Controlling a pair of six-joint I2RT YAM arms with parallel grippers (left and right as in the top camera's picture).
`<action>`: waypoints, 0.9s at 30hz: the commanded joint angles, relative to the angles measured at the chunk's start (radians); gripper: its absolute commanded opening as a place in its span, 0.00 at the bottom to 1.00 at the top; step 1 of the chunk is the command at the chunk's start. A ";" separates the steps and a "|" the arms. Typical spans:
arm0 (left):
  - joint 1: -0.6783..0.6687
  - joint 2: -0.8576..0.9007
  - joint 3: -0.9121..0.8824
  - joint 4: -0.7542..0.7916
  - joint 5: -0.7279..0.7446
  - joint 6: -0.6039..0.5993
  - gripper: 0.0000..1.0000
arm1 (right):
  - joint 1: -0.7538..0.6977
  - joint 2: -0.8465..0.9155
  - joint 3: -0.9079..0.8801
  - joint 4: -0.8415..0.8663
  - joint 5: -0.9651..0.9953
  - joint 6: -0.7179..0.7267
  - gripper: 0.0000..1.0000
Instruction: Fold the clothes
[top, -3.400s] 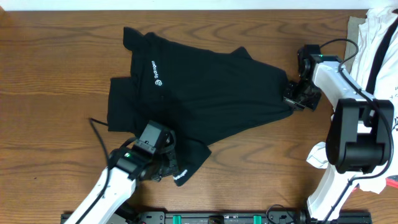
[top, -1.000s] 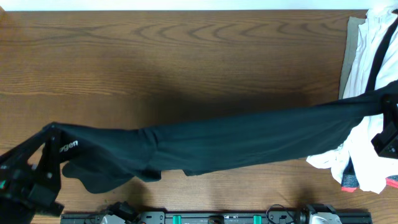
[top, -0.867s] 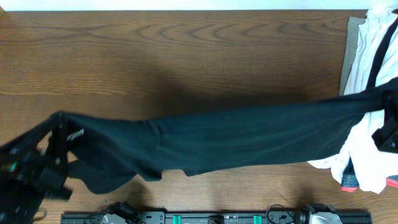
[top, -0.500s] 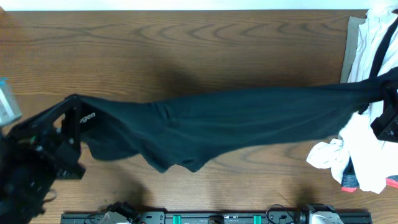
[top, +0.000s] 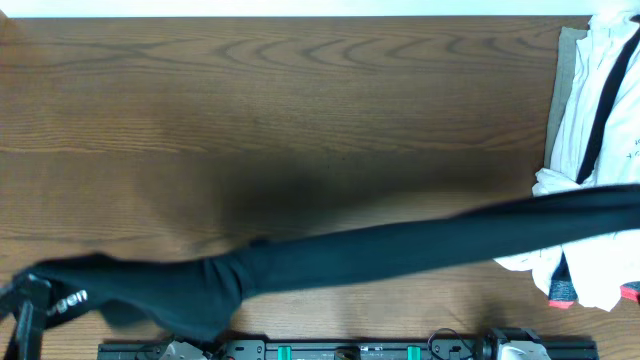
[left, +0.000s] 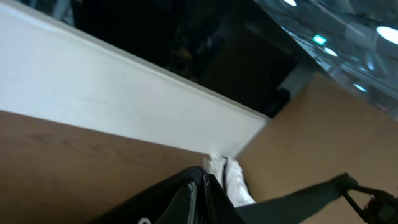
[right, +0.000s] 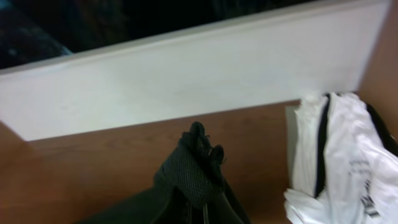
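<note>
Black shirt (top: 380, 255) is off the bench (top: 300, 100), hanging as one long taut band across the near side. It runs from the lower-left corner up to the right edge. A broad soft shadow (top: 300, 195) lies on the wood behind it, so it is well clear of the surface. White lettering (top: 68, 303) shows near the left end.

Left claw (top: 28, 302) is only a blurred sliver at the corner. In its wrist view the fingers show, closed on dark cloth (left: 186, 196). Right claw is outside the overhead view, and its wrist view shows a bunched mesh edge (right: 196, 165) at the fingertips.

Both pairs of fingers are visible in the wrist views. Judging by the tension, each claw is pinching one end of the shirt.

Reason for the hold, as I read it: pulling the ends apart in the air shakes out wrinkles and straightens the garment for a flat lay.

White clothes pile (top: 590, 120) sits at the right edge, just beside the raised right end, and could snag on the way down.

Early stage; no fold made yet.
</note>
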 joint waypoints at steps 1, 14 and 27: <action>-0.002 0.010 0.013 -0.010 0.074 -0.027 0.06 | -0.007 -0.008 0.020 -0.002 -0.089 -0.010 0.01; -0.002 0.145 -0.105 -0.005 -0.128 0.026 0.06 | -0.007 0.213 0.010 0.016 -0.126 0.021 0.01; 0.299 0.727 -0.143 0.546 -0.007 0.139 0.06 | -0.040 0.769 0.010 0.555 -0.246 0.045 0.01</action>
